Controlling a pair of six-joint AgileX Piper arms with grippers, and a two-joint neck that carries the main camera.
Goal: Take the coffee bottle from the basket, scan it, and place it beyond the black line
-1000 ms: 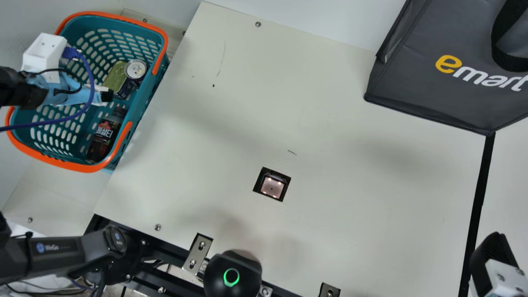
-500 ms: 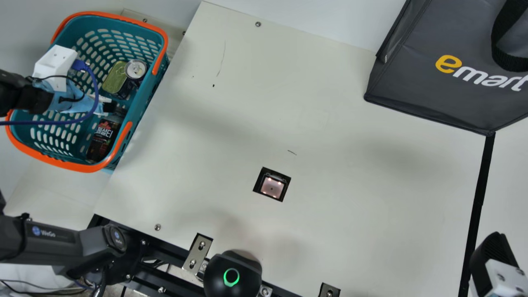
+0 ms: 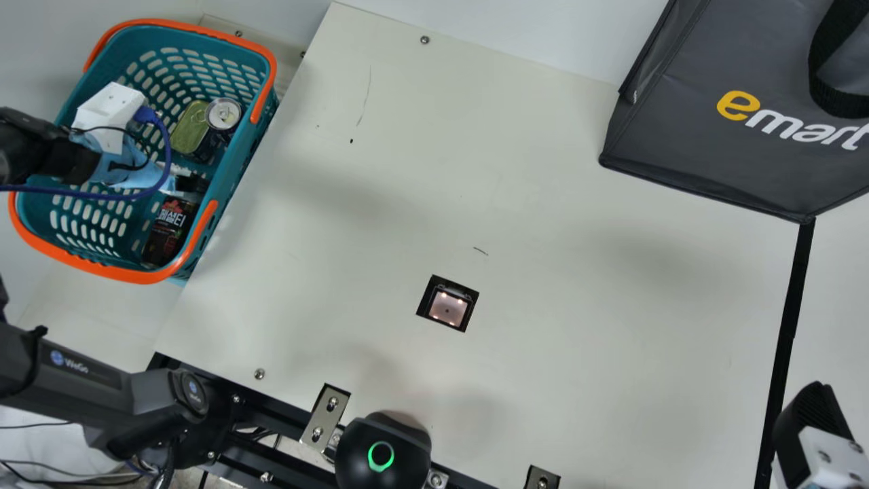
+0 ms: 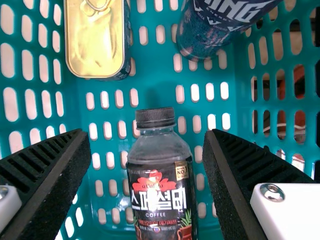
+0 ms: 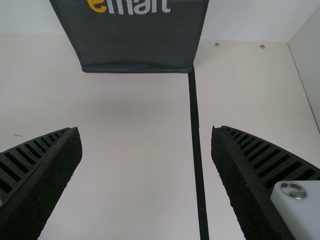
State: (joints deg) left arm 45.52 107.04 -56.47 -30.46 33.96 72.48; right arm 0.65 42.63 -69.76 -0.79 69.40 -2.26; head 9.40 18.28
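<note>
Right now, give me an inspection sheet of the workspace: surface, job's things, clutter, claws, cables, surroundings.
Surface: cream table with a few dark marks; black line across it.
Job's things: coffee bottle in the basket, not gripped; scanner lit, set into the table.
Clutter: tin and can share the basket.
Left claw: open, above the bottle.
Right claw: open, over the table near the black line.
Cables: blue cable crosses above the basket.
Surroundings: dark bag at the black line's far end.

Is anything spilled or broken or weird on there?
Nothing looks spilled or broken; the clear, black-capped coffee bottle looks closed. Only a few thin dark marks on the flat cream tabletop look odd, maybe scratches or pen lines.
</note>
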